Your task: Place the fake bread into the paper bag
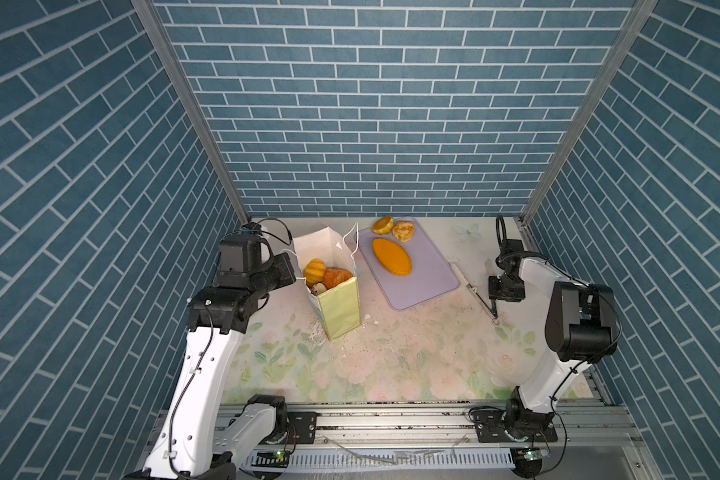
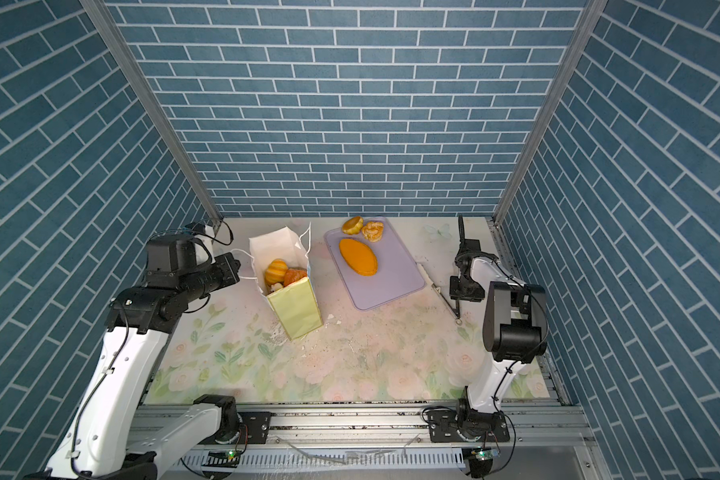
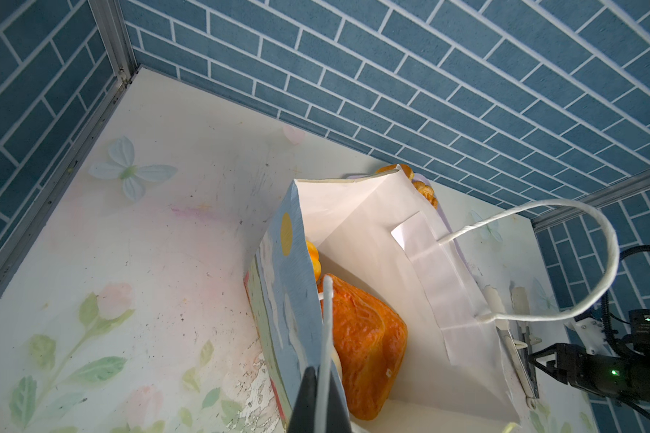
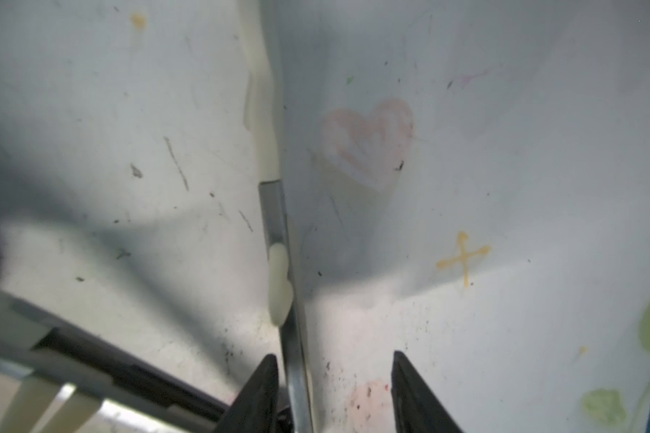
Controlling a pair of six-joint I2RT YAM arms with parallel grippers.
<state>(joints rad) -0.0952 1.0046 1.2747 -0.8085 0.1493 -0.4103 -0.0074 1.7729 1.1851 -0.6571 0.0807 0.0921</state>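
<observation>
the left gripper (image 3: 321,378) pinches tight the string handle (image 3: 328,311) of the paper bag (image 1: 341,309). the right gripper (image 4: 334,358) is open around the tongs (image 4: 274,210). some fake bread (image 1: 336,277) is in the bag, three pieces (image 1: 391,256) on the purple tray (image 1: 429,286).

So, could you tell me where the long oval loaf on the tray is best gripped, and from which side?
Take the long oval loaf across its narrow middle, coming straight down from above. It lies flat on the lavender tray with its long axis diagonal, so I'd turn the jaws to span the short width. A round bun and a knotted pastry crowd its far tip.
</observation>
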